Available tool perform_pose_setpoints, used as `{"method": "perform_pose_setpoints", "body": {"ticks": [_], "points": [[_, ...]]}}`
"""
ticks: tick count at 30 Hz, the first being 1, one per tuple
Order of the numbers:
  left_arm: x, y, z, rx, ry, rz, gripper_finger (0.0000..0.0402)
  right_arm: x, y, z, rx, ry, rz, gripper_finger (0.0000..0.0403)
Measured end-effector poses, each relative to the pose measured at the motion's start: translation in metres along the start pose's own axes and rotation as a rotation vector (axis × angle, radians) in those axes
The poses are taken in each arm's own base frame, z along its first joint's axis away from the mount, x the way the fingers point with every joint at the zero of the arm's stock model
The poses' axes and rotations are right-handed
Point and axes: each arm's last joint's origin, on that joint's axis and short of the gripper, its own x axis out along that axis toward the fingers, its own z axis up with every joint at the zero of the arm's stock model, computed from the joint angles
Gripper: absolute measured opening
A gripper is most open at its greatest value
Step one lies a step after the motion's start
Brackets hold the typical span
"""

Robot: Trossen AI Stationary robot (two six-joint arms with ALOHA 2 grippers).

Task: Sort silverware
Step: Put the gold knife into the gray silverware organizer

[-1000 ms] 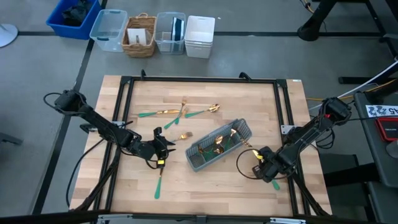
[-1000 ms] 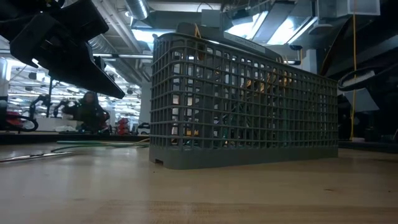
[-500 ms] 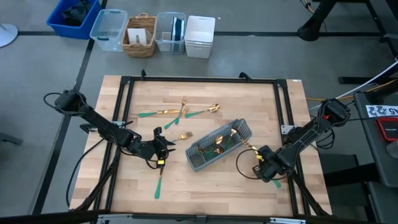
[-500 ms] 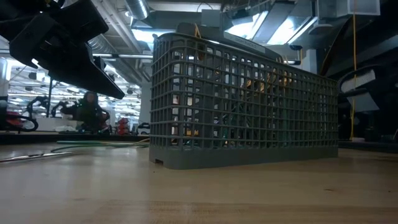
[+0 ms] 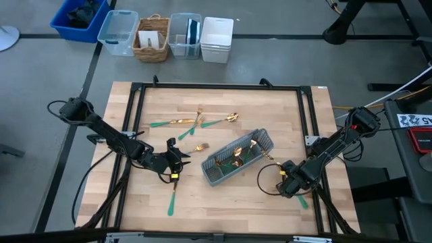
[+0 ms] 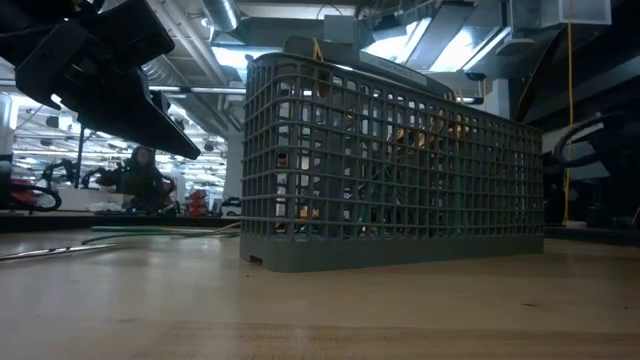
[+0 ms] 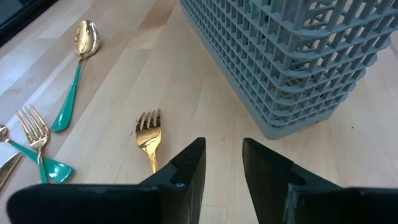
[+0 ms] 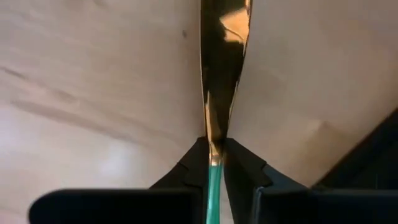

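Observation:
The grey slotted caddy [image 5: 237, 157] [image 6: 390, 160] lies slantwise mid-table with gold and teal pieces inside. My left gripper [image 5: 181, 159] [image 7: 222, 163] hovers open just left of it, beside a loose gold fork [image 7: 149, 135] [image 5: 197, 146]. Several forks and spoons [image 5: 196, 122] lie flat farther back, among them a spoon [image 7: 79, 46]. One teal-handled piece [image 5: 172, 200] lies near the front edge. My right gripper [image 5: 283, 183] [image 8: 214, 152] sits right of the caddy, shut on a gold and teal piece of silverware [image 8: 222, 56]. My right gripper pinches the piece between its two fingers where the gold neck meets the teal handle [image 8: 214, 163]. The fingers lie along it. The gold head [image 8: 222, 37] points away over the wood, and the teal handle [image 5: 302, 200] sticks out behind. Whether the head touches the table, I cannot tell.
A black frame [image 5: 216, 88] borders the wooden table. Bins and a basket [image 5: 169, 37] stand on the floor beyond the far edge. Cables [image 5: 266, 177] loop near my right gripper. Bare wood stretches along the near edge between the two arms.
My right gripper has tipped slightly with the piece it holds, and more of the teal handle now shows behind it in the high view. My left arm has kept still.

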Motion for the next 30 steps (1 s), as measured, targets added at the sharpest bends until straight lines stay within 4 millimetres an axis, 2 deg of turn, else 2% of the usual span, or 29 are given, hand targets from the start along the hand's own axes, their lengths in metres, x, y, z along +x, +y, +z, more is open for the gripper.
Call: {"method": "perform_pose_setpoints", "body": {"ticks": [4, 10, 17, 30], "points": [[0.0, 0.0, 0.0, 0.0, 0.0, 0.0, 0.01, -0.0003, -0.0001, -0.0017, -0.023, 0.053, -0.009, 0.0035], [0.0, 0.0, 0.0, 0.0, 0.0, 0.0, 0.01, -0.0006, 0.0, -0.0018, -0.027, 0.051, -0.008, 0.0005], [0.0, 0.0, 0.0, 0.0, 0.0, 0.0, 0.01, -0.0008, 0.0007, -0.0008, -0.027, 0.014, 0.006, 0.0028], [0.0, 0.0, 0.0, 0.005, 0.0, 0.0, 0.01, -0.001, 0.0025, -0.0009, -0.027, 0.005, 0.027, 0.0031]]}}
